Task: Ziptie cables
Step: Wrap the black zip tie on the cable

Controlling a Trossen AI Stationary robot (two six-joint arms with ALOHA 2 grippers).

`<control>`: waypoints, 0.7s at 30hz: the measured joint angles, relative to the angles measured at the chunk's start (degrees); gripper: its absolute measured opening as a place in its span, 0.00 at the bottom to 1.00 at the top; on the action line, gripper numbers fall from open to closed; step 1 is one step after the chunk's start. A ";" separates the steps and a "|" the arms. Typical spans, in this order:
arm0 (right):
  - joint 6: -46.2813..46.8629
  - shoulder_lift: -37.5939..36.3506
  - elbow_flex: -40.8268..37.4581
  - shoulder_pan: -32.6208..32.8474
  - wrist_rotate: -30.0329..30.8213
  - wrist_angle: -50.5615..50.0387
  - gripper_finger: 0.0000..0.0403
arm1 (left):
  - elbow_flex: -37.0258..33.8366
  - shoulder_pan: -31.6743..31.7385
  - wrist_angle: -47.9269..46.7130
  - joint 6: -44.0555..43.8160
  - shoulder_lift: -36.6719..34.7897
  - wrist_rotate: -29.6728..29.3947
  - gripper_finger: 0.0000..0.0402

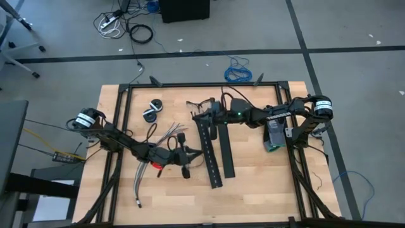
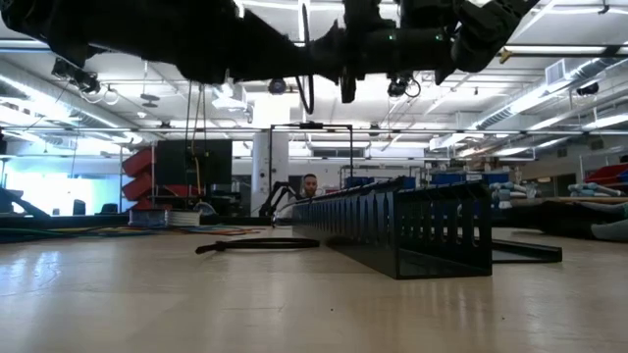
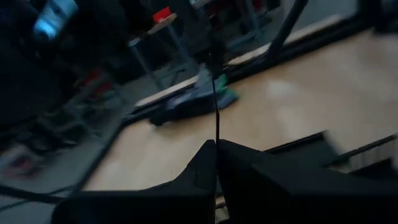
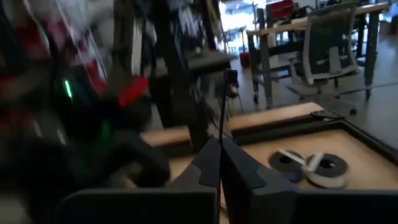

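A: Why is the left pincer (image 3: pixel 216 163) pinched on a ziptie (image 3: pixel 216 99)?

B: Likely to keep it upright for threading; the cables (image 1: pixel 147 172) lie left on the worktop (image 1: pixel 253 190).

A: And the right pincer (image 4: pixel 220 155)?

B: Clamped on another ziptie (image 4: pixel 222 112), seen in its wrist view.

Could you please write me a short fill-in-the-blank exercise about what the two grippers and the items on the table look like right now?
1. The left gripper is shut on a thin black ____ that sticks out past its fingertips.
2. The right gripper is ____ on a ziptie of its own.
3. In the high view, the cables lie on the ____ half of the table.
4. In the high view, the two rolls of tape lie near the table's ____ edge.

Missing words: ziptie; shut; left; far
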 joint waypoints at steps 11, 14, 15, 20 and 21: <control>-13.61 0.00 0.00 4.61 1.67 -6.41 0.00 | -1.27 2.32 -5.25 -27.56 -6.04 15.59 0.00; -18.56 0.00 0.00 7.88 5.83 -6.41 0.00 | -4.58 4.45 -1.61 -36.31 -6.12 21.26 0.00; -20.81 0.00 0.00 9.03 7.59 -6.45 0.00 | -6.01 5.17 1.31 -38.98 -6.12 23.16 0.00; -36.02 0.00 0.00 14.04 17.20 -6.59 0.00 | -13.81 7.31 22.12 -48.39 -6.12 29.39 0.00; -38.25 0.00 0.00 14.65 18.78 -6.65 0.00 | -14.93 7.52 25.61 -49.25 -6.12 29.85 0.00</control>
